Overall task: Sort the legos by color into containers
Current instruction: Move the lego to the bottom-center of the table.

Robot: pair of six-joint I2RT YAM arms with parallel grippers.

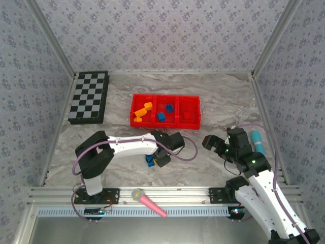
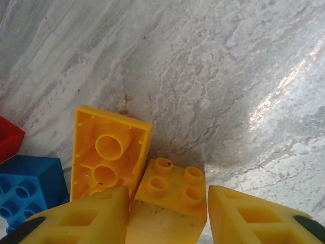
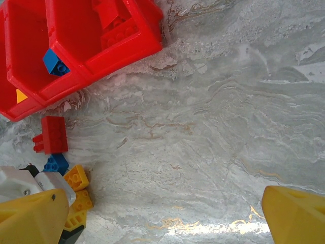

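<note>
One yellow lego [image 2: 170,195] between left fingers [image 2: 76,218], arm [image 1: 129,145] stretched rightward | right fingers [image 3: 30,216] wide

left tool [image 2: 168,216]: jaws part-open | right tool [image 3: 165,216]: jaws wide apart

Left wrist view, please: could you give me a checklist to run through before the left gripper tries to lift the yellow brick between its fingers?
1. The small yellow brick sits between the fingers of the left gripper, studs up: ok.
2. Fingers firmly closed on it: not ok.
3. The overturned yellow brick is clear of the fingers: not ok, it crowds one finger.
4. The tray's left compartment, holding yellow bricks, has room: ok.
5. The right gripper is open and empty: ok.
</note>
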